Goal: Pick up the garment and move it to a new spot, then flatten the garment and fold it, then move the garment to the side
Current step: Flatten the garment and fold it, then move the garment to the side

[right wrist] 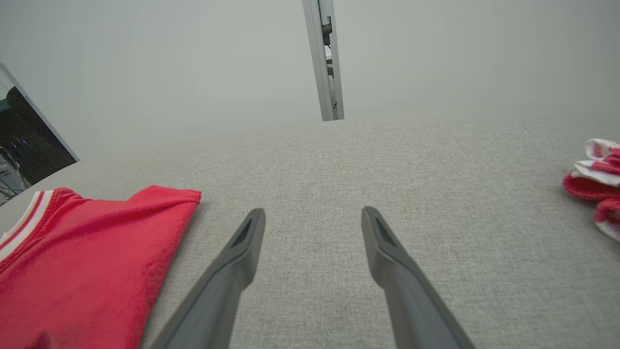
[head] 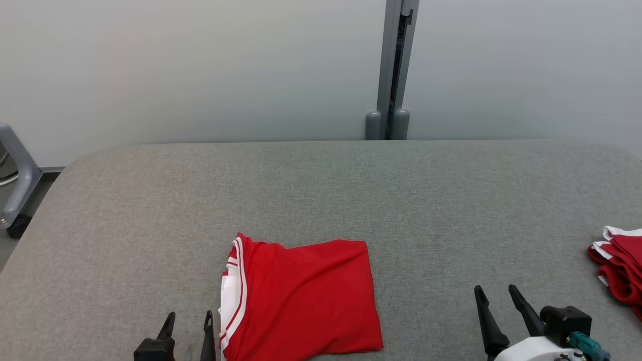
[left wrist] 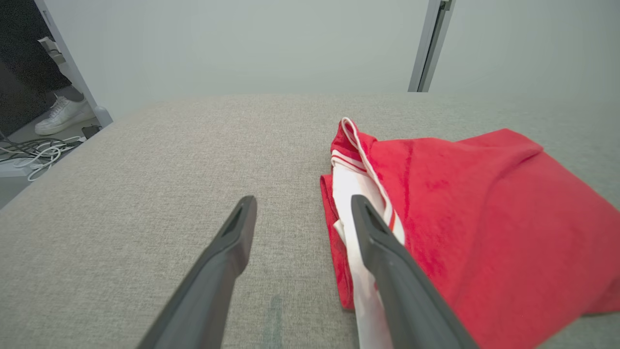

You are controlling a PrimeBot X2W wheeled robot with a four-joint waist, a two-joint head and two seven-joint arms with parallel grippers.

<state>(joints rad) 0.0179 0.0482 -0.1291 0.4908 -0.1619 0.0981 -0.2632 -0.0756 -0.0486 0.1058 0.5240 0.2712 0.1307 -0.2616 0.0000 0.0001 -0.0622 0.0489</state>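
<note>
The garment (head: 306, 298) is red with white trim and lies folded into a rough rectangle on the grey table, near the front edge at the middle. My left gripper (head: 189, 320) stands open just left of its white-trimmed edge, empty; in the left wrist view the gripper (left wrist: 302, 208) has its right finger over the garment's (left wrist: 474, 218) white band. My right gripper (head: 496, 293) is open and empty over bare cloth, well right of the garment; its wrist view shows the gripper (right wrist: 313, 215) with the garment (right wrist: 92, 261) at the lower left.
A pile of red and white clothes (head: 619, 265) lies at the table's right edge, also in the right wrist view (right wrist: 596, 186). A grey post (head: 393, 70) stands behind the table. On the floor at the left a person's white shoe (left wrist: 60, 114) and cables (left wrist: 34, 150) show.
</note>
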